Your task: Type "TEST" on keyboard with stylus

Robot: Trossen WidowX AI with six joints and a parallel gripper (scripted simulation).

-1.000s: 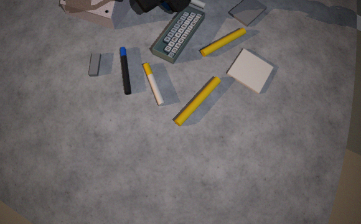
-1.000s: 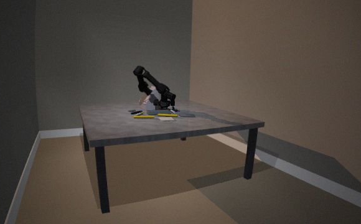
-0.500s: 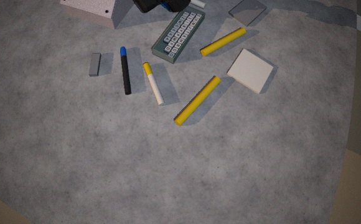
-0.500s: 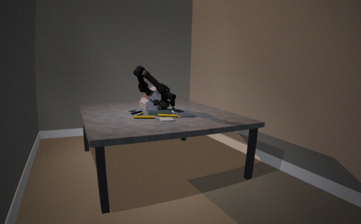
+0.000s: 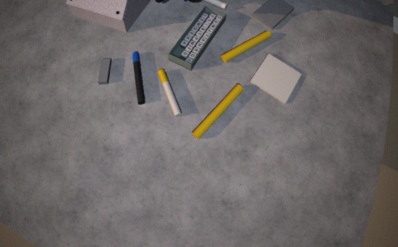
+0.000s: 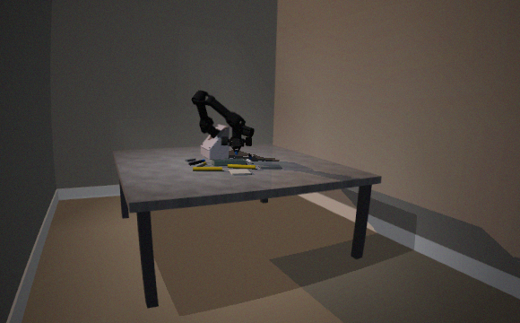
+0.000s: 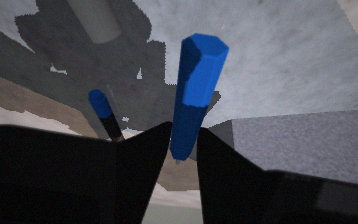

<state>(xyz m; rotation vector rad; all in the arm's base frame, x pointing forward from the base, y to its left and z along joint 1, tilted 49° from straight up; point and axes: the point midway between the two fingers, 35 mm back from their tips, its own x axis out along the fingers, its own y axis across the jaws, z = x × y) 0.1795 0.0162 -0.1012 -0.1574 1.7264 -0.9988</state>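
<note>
The blue six-sided stylus [image 7: 200, 70] is between my fingertips in the wrist view, its flat end tipped toward the camera. My gripper [image 7: 185, 130] [image 6: 237, 150] is shut on it; the stylus's lower end shows just past the fingertips. Whether the stylus touches the desk is not clear. The keyboard [image 5: 181, 62] [image 6: 229, 162], a green tray with pale lettered keys, lies at the top middle of the top view. My gripper is beyond its far end, mostly cut off by the top edge of that view.
Near the keyboard lie a blue-capped black marker [image 5: 138, 80] [image 7: 100, 104], a yellow-capped white marker [image 5: 171, 96], two yellow sticks [image 5: 247, 46] [image 5: 217, 111], a white pad [image 5: 277, 79], a grey pad [image 5: 272, 13], a grey block [image 5: 104, 71], a white cylinder [image 5: 215, 3] and a speckled box [image 5: 97, 15].
</note>
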